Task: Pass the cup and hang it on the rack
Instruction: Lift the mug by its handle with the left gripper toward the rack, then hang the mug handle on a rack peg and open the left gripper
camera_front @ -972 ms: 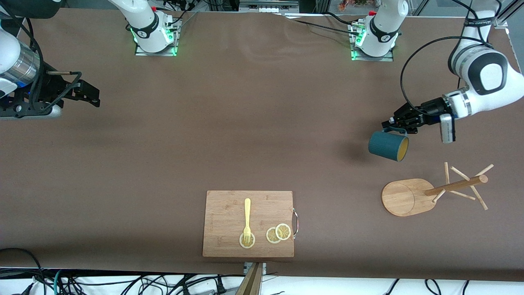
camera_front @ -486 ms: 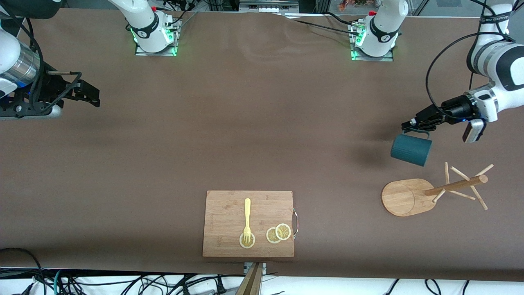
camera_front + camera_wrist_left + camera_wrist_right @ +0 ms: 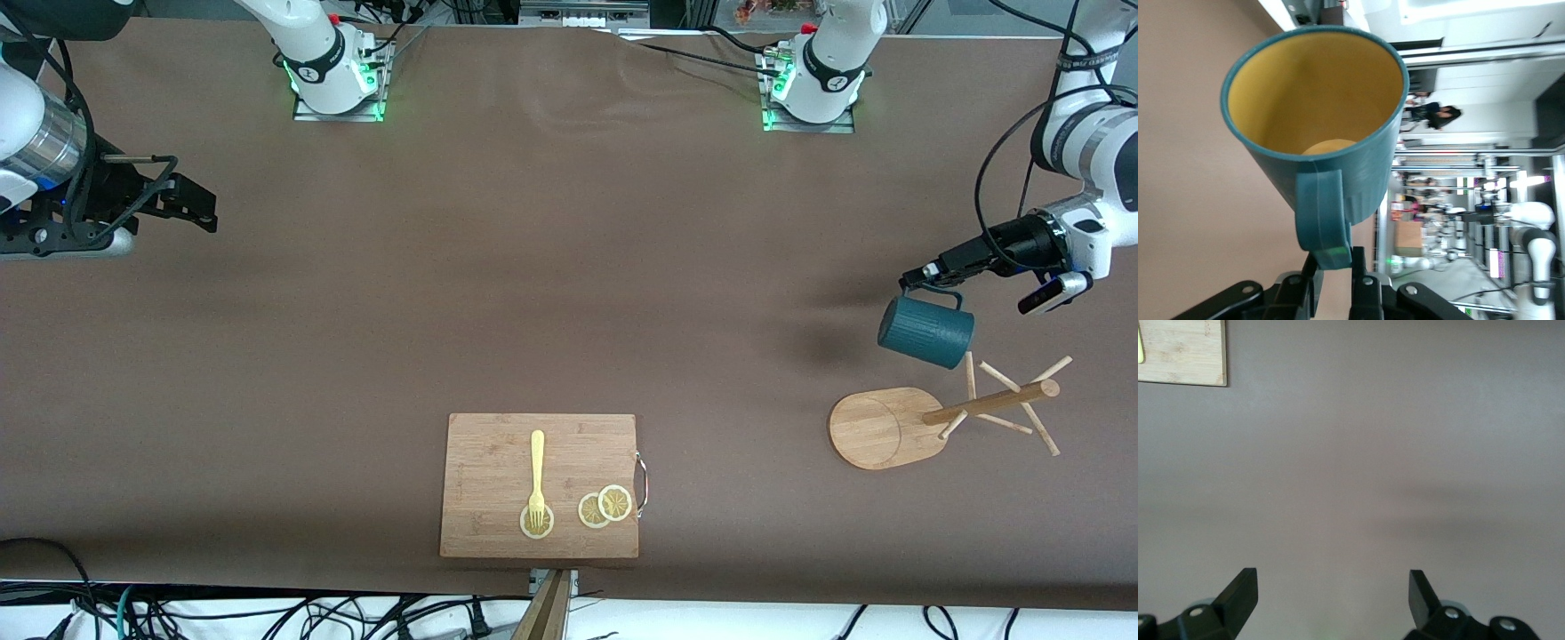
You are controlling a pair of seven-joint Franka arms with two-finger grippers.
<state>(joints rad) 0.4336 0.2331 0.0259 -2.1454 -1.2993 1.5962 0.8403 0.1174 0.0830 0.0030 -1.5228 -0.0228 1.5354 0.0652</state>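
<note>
Left gripper (image 3: 917, 276) pinches cup (image 3: 925, 332) handle, over table (image 3: 569, 267) by rack (image 3: 942, 416). Right gripper (image 3: 191, 206) waits, fingers wide, at right-arm edge.

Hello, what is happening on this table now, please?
The left gripper holds the cup by its handle, in the air beside the rack's pegs; it is not hung yet. The right gripper waits, open and empty, at its own end of the table. A board with a fork lies untouched.
</note>
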